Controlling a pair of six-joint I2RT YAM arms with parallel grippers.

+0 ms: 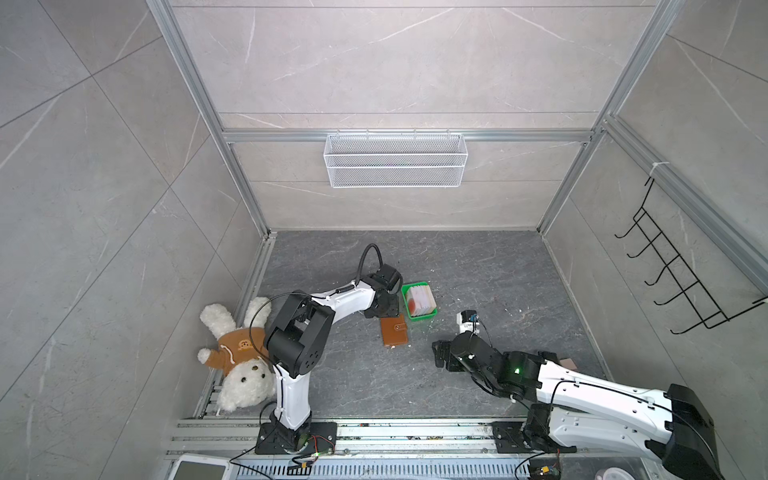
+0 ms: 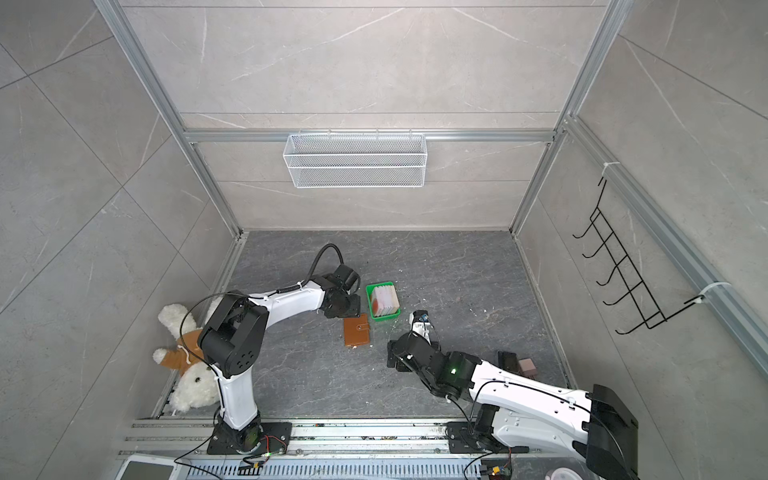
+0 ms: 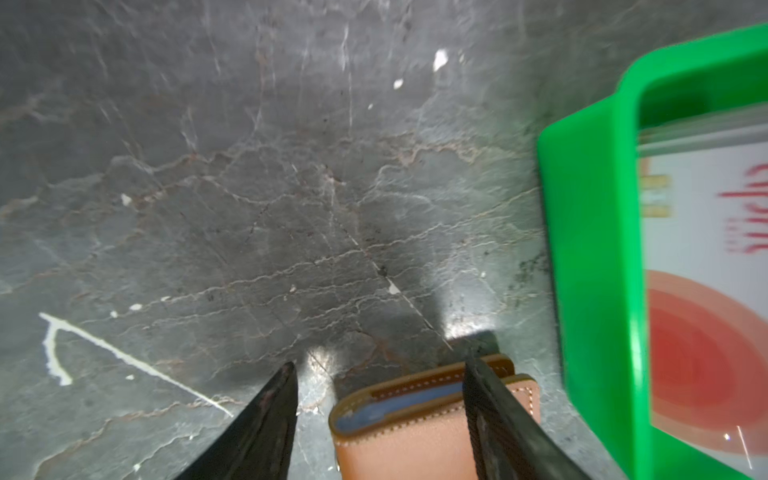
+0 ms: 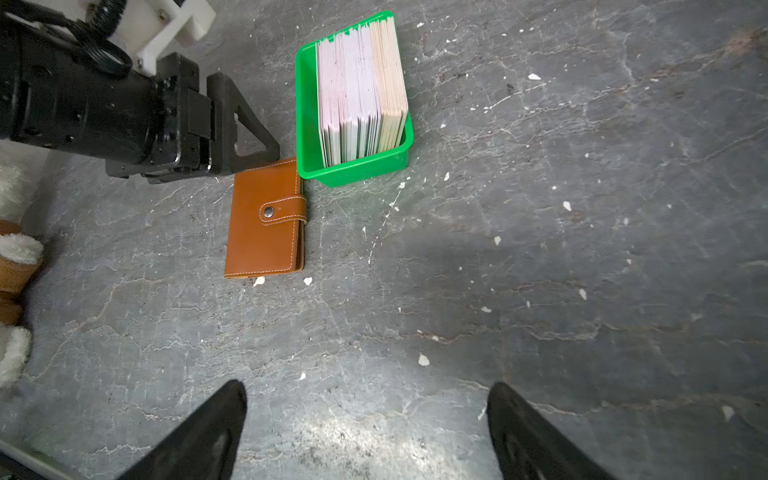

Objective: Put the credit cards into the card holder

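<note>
1. Cards (image 4: 361, 91) stand on edge in a tight row inside the green tray (image 4: 305, 124). The front face, seen in the left wrist view, is pale with a red-orange circle.
2. The holder (image 4: 264, 224) lies flat on the bench (image 4: 540, 249), closed, with its tab snapped across the open edge. One of its corners sits just beside a near corner of the tray. In both top views the holder is on the side of the tray nearer the arm bases.
3. The left end effector (image 3: 379, 365) is released, its fingers standing apart and nothing clamped between them. It hangs low just beside the tray, over the end of the holder that meets the tray. In the left wrist view one finger (image 3: 494, 415) crosses that end of the holder. Whether it touches the leather I cannot tell, since the view is blurred.
4. The right end effector (image 4: 368, 386) is spread wide and empty. It hovers over bare bench well apart from the tray, beyond the holder's far end.
5. A plush bunny (image 1: 237, 361) lies far from the tray, at the bench edge behind the left arm.
</note>
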